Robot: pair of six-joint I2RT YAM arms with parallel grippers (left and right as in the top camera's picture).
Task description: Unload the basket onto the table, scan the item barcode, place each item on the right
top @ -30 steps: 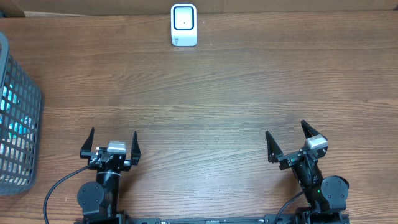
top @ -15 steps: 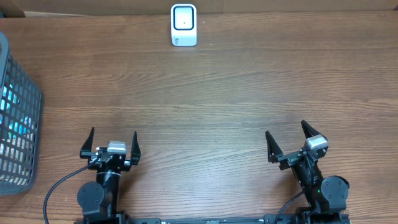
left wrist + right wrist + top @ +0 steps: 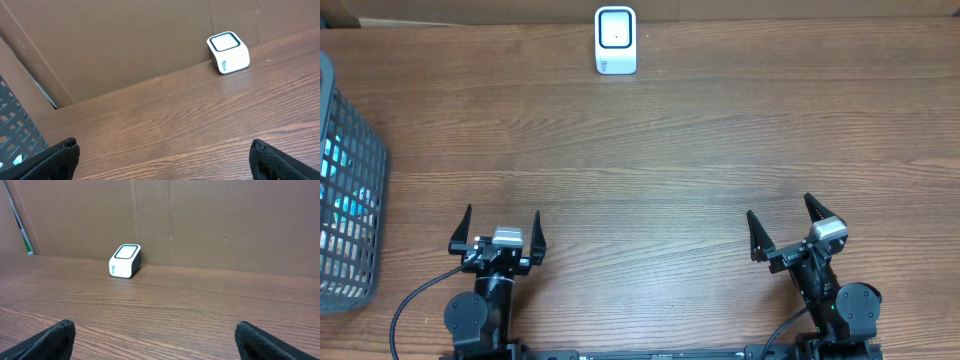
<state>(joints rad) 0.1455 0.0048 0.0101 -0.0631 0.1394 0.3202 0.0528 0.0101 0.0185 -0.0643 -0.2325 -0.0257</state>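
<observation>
A small white barcode scanner (image 3: 616, 40) with a dark window stands at the table's far edge; it also shows in the left wrist view, scanner (image 3: 228, 52), and in the right wrist view, scanner (image 3: 125, 261). The item itself cannot be made out; only blue shapes show inside the grey basket (image 3: 348, 200) at the left. My left gripper (image 3: 498, 228) rests open near the front left, nothing between its fingers. My right gripper (image 3: 782, 222) is open at the front right, also holding nothing. Both are far from the scanner.
The grey mesh basket (image 3: 20, 137) fills the left edge of the table. A brown cardboard wall (image 3: 200, 220) runs along the back behind the scanner. Wood-grain tabletop (image 3: 650, 170) lies between the grippers and the scanner.
</observation>
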